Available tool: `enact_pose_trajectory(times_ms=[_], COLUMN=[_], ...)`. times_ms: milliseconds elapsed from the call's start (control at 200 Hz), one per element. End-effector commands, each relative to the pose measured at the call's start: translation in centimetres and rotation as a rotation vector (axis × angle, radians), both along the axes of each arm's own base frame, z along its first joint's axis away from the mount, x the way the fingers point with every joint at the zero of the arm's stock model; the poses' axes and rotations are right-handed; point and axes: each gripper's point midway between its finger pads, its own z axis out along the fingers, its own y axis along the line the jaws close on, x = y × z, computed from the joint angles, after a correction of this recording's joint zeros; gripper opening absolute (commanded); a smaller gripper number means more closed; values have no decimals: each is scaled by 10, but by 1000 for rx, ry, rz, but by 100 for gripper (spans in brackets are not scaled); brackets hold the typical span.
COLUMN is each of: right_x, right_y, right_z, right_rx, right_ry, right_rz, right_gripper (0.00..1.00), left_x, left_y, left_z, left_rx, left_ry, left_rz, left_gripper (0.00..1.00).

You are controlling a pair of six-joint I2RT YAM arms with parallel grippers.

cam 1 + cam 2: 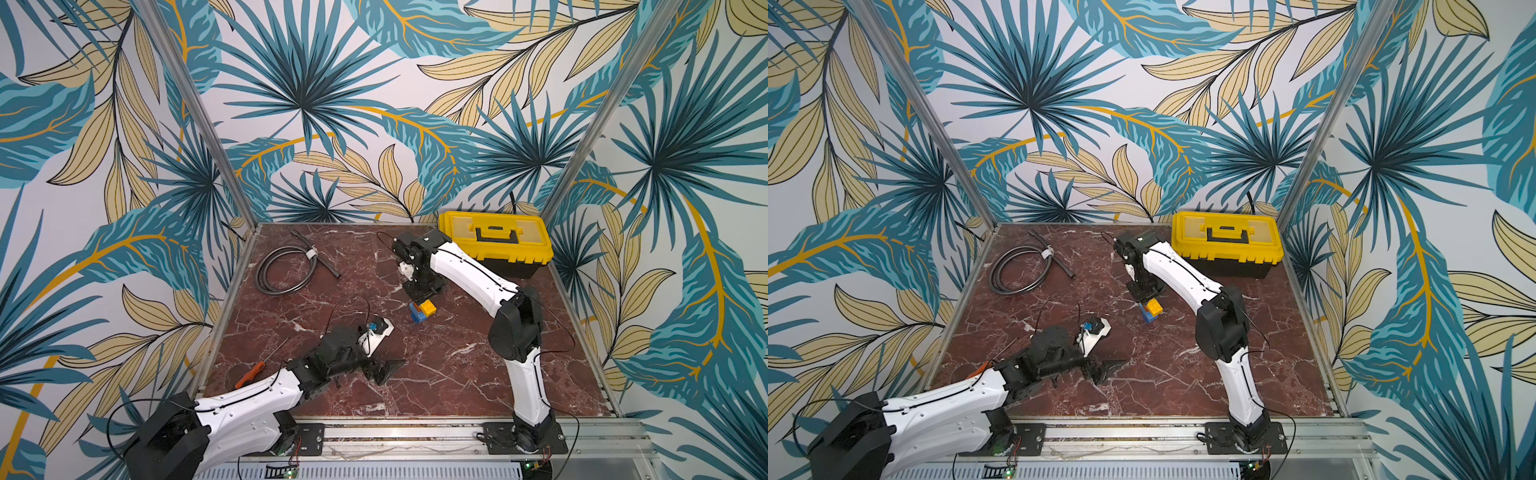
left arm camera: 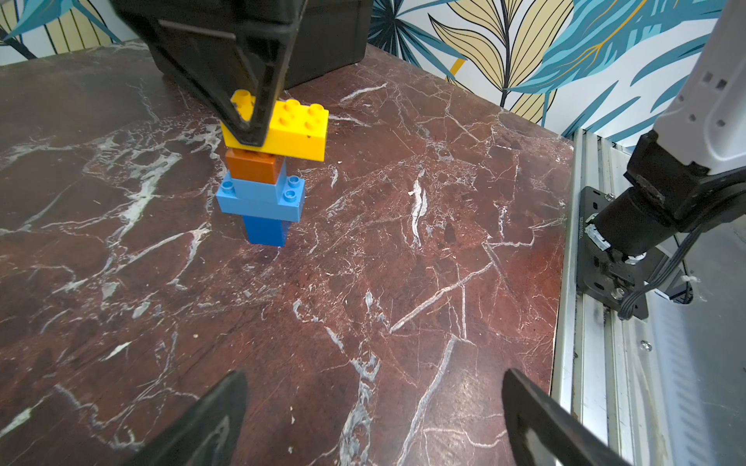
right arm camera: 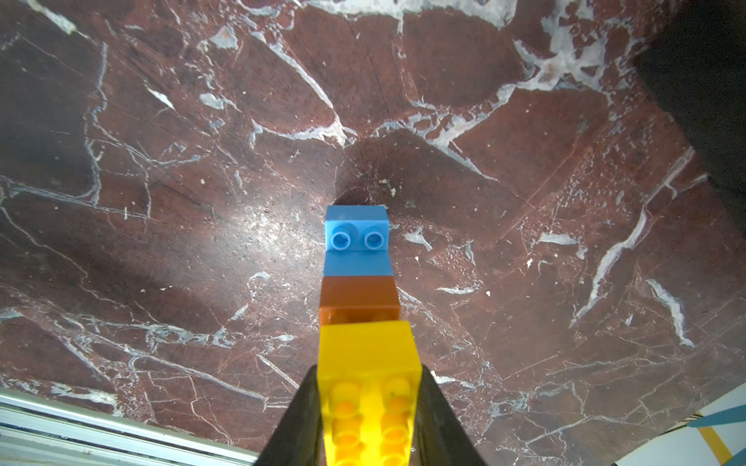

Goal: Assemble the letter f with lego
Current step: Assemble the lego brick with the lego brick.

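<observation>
Looking down on a dark red marble tabletop, veined in white and catching glare in patches, closed in on three sides by wallpaper of teal palm fronds and pale yellow leaves. Noting aluminium posts rising at the two far corners and an aluminium rail running along the near edge, carrying both arm bases.

Finding the letter f near the middle of the tabletop, standing upright in both top views. Reading it in the left wrist view from the bottom up: dark blue stem, lighter blue crossbar, orange piece, yellow bar jutting sideways on top. Unable to tell a foot touching the marble from a foot hanging just over it.

Pinching the yellow bar from above with the right gripper, one black finger pressing on each long side.

Holding the left gripper low over bare marble toward the near edge, jaws spread wide, well apart from the letter f.

Spotting a yellow toolbox, lid shut, at the far right corner, a coiled black hose at the far left, and an orange-handled screwdriver lying by the left edge, partly hidden behind the left arm.
</observation>
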Motion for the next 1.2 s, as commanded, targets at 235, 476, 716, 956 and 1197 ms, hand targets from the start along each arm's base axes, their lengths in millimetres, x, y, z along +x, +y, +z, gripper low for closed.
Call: enact_pose_trajectory(times_ms=[235, 476, 716, 956, 1197], right_x=[-2, -4, -7, -11, -13], right_y=[-1, -3, -4, 0, -3], right_z=[-8, -10, -16, -17, -16], right_rx=[-46, -65, -94, -66, -73], right_ry=[29, 33, 39, 41, 41], right_rz=[16, 12, 7, -7, -28], right_gripper=[24, 24, 23, 23, 23], left_x=[-2, -2, -2, -2, -1], left_y=[3, 3, 3, 3, 2], left_z=[-6, -6, -6, -5, -5], left_rx=[9, 9, 8, 8, 7], left_ry=[0, -1, -2, -5, -5], left_rz=[3, 5, 6, 5, 3], left_gripper=[99, 99, 99, 99, 100])
